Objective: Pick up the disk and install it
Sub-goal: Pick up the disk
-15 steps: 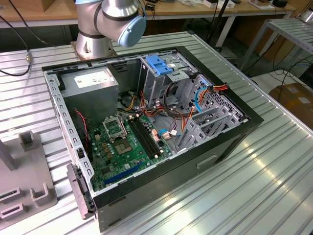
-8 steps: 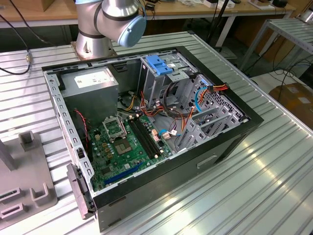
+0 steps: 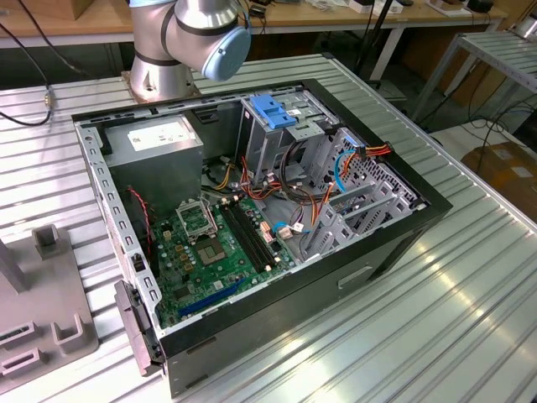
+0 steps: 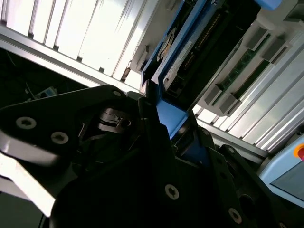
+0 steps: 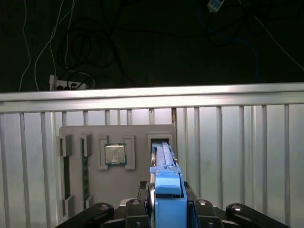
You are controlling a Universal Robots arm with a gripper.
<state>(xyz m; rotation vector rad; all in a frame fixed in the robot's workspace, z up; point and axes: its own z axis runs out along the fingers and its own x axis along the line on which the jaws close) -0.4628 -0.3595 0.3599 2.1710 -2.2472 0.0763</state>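
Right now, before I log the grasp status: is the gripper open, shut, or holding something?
Gripper: shut on the flat grey metal disk, gripping its bright blue plastic carrier rail.

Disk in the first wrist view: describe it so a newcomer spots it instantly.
On the slatted aluminium table lies a grey fixture plate. The disk stands on edge at the slot beside the square processor chip, gripped by the hand. Its bright blue carrier rail sets it apart from the chip and the green memory sticks.
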